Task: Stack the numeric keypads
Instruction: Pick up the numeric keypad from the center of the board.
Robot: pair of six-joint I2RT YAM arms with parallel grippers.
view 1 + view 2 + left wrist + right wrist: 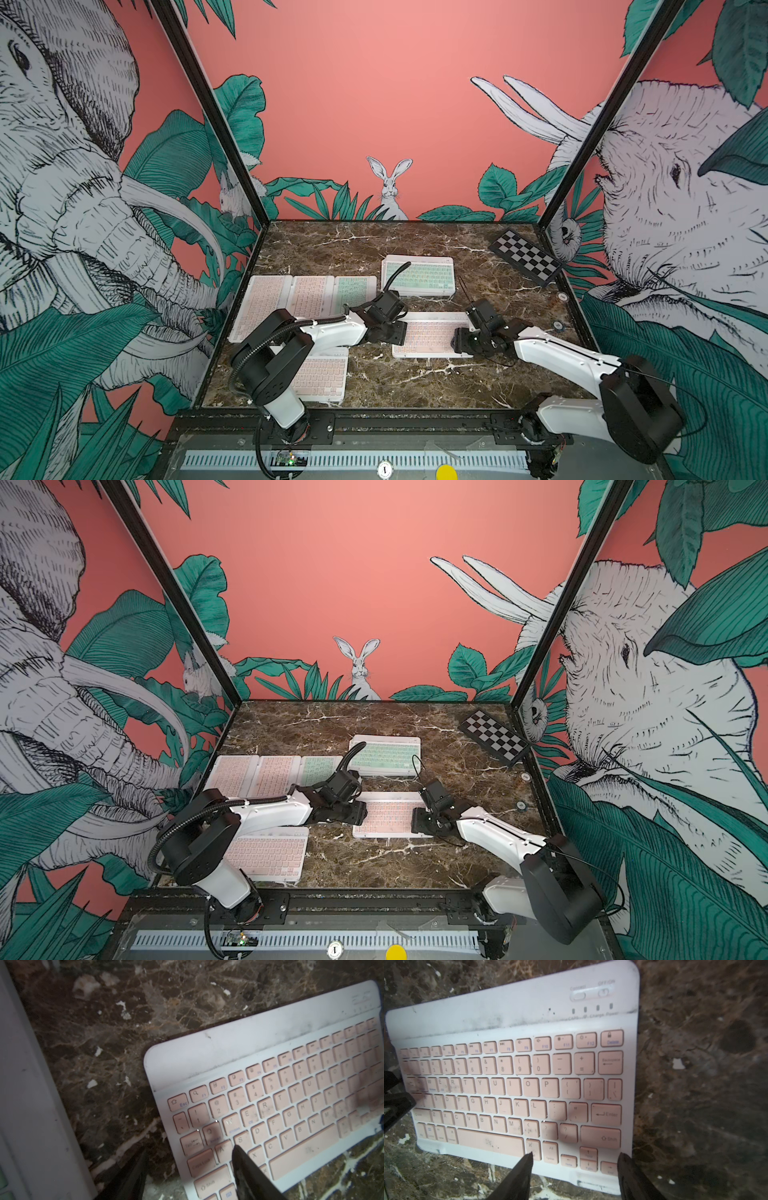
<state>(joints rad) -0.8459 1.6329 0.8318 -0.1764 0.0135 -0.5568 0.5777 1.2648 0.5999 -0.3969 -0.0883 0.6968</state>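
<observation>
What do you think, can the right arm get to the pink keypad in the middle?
Probably yes. The right pincer hangs over the arrow-key corner of the middle pink keypad, jaws apart, with nothing in between.

**Legends on the pink keypad**

The pink-keyed keypad (512, 1088) bears letters, digits and F-numbers on its keys, along with "Esc", "Tab", "Caps Lock", "Shift", "Enter", "Backspace" and "Delete". Just beyond the Delete key (612, 1038), the white frame strip (508, 1014) reads "Connect", "OFF/ON", "CAPS", "Charge" and "Power".
</observation>
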